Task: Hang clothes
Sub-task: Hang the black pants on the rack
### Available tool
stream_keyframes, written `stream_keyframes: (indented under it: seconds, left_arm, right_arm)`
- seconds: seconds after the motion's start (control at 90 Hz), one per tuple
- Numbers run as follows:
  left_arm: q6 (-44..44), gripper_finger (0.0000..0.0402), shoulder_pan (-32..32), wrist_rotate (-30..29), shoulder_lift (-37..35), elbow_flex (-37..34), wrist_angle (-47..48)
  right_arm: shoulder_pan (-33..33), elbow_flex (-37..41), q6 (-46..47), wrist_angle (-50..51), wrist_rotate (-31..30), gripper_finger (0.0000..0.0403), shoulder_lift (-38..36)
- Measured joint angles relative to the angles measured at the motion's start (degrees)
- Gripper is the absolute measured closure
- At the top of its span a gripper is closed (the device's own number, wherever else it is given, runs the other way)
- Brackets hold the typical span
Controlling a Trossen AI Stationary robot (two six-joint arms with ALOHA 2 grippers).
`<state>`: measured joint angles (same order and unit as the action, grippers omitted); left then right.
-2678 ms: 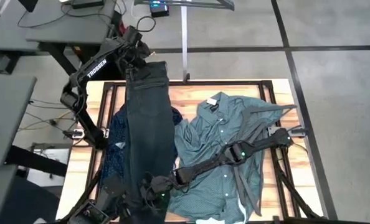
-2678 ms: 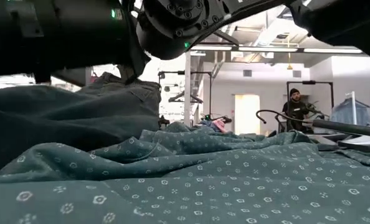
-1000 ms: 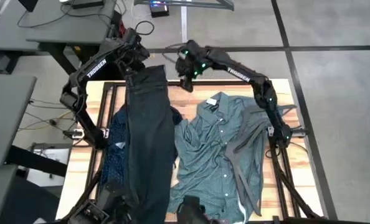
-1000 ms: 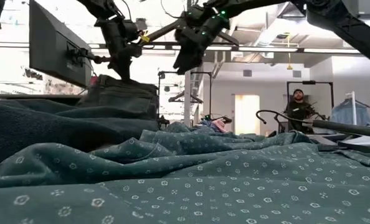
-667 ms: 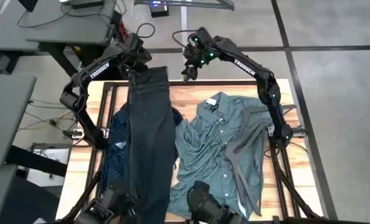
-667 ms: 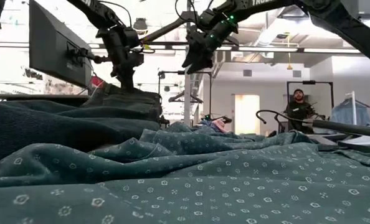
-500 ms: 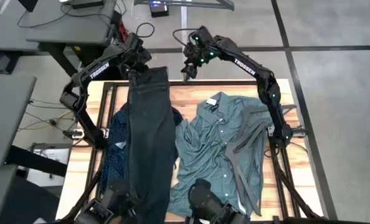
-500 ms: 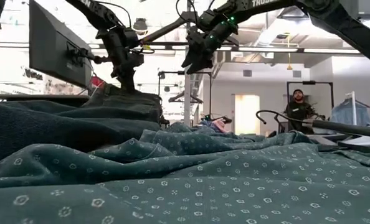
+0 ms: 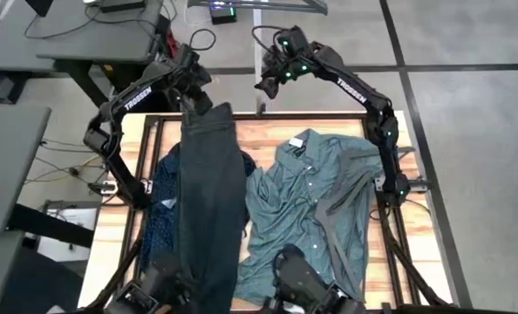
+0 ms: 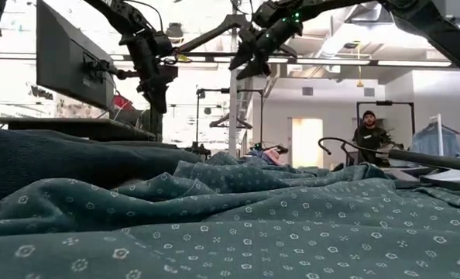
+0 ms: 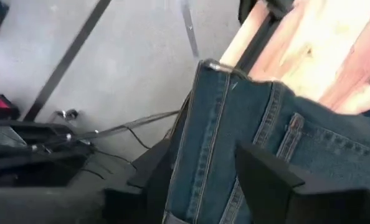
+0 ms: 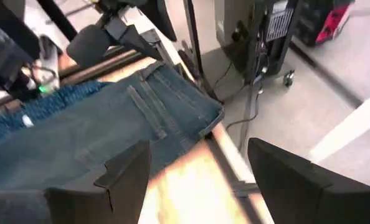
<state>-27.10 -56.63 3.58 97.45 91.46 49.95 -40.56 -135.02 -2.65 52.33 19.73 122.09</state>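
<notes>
The long dark jeans [image 9: 208, 201] lie along the table from far edge to near edge, over the navy dotted shirt [image 9: 159, 214]. Their waist end [image 12: 166, 99] is at the far edge under my left gripper [image 9: 193, 98], which is open. The teal-green shirt [image 9: 307, 209] lies spread flat on the table's right half and fills the low view's foreground [image 10: 292, 225]. My right gripper [image 9: 262, 87] hovers open above the far edge, right of the jeans' waist and apart from it; its fingers [image 12: 126, 177] hold nothing. My left gripper holds nothing between its two fingers. The fingers [image 10: 156, 97] come from above and point down. The waist end lies down at the table's far edge, while the legs lie flat along the table toward the near edge.
A metal stand's pole [image 9: 259, 61] rises just beyond the far edge, close to my right gripper. Desks with cables [image 9: 85, 44] stand at the far left. A monitor [image 10: 67, 58] and a person [image 10: 367, 128] show in the room behind. A grey strip of cloth [image 9: 346, 205] lies on the teal shirt.
My right gripper has gone toward the far edge and up, staying open. My left gripper has let go of the jeans near the far edge. In the low view the heap of jeans under it has sunk, and a flatter dark surface shows there now.
</notes>
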Motion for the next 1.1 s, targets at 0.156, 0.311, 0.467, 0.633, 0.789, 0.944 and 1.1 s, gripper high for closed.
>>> stream_keyframes:
  seconds: [0.156,0.311,0.467,0.633,0.789,0.944,1.1]
  left_arm:
    - [0.9,0.0244,2.6,4.6,0.0,3.3,2.2]
    - [3.3,0.0244,5.3,12.0,0.0,4.5,4.9]
    - [2.8,0.0244,8.7,14.0,0.0,3.7,4.3]
    - [3.1,0.0244,13.1,14.1,0.0,3.1,1.4]
    - [5.1,0.0244,17.5,14.2,0.0,3.1,-0.2]
    - [10.4,0.0244,22.3,14.2,0.0,3.1,-1.4]
    - [14.9,0.0244,27.0,14.2,0.0,3.1,-1.1]
  right_arm:
    - [-0.1,0.1,1.5,9.2,1.4,0.0149,-3.5]
    - [1.3,0.6,2.3,23.5,-0.2,0.0149,-10.3]
    - [5.8,6.4,5.9,27.4,-11.0,0.0149,-19.0]
    - [11.8,20.5,12.3,25.6,-18.4,0.0149,-29.6]
    - [18.0,39.5,17.2,20.6,-21.1,0.0149,-40.5]
    - [25.1,58.2,21.5,11.6,-21.6,0.0149,-50.8]
    - [31.6,70.2,23.1,8.3,-21.4,0.0149,-56.6]
